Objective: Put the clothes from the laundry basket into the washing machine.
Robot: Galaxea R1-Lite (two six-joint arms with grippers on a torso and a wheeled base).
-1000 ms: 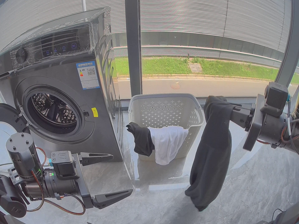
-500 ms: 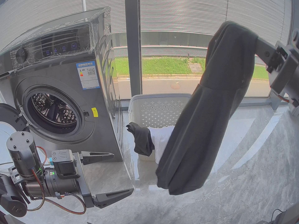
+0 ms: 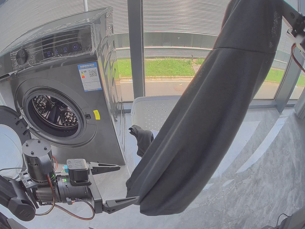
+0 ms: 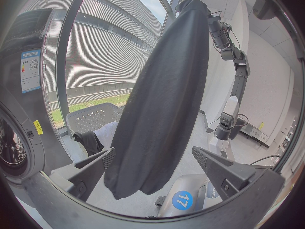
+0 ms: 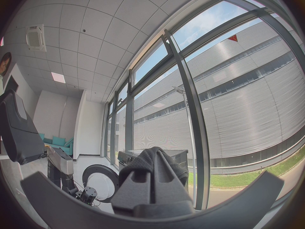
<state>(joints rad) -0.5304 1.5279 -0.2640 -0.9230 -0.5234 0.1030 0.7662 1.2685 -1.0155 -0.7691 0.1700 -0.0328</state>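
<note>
My right gripper [image 5: 152, 166] is shut on a long dark grey garment [image 3: 206, 112], held high at the upper right. The cloth hangs down and leftward, and its lower end sits close to the tips of my open left gripper [image 3: 122, 183]. In the left wrist view the dark grey garment [image 4: 165, 105] hangs between the two fingers [image 4: 95, 163] without being pinched. The white laundry basket [image 3: 149, 110] stands by the window, with a black garment [image 3: 143, 139] draped over its front rim and white cloth [image 4: 106, 134] beside it. The washing machine [image 3: 63, 89] stands at left, its drum [image 3: 55, 113] open.
The machine's round door [image 3: 11, 137] is swung open at the far left, close to my left arm. A vertical window post [image 3: 135, 42] rises behind the basket. Grey marble floor [image 3: 254, 175] stretches to the right.
My right arm has lifted the dark garment from beside the basket up high, and the cloth has swung left toward my left gripper. My left gripper has shifted slightly right and down.
</note>
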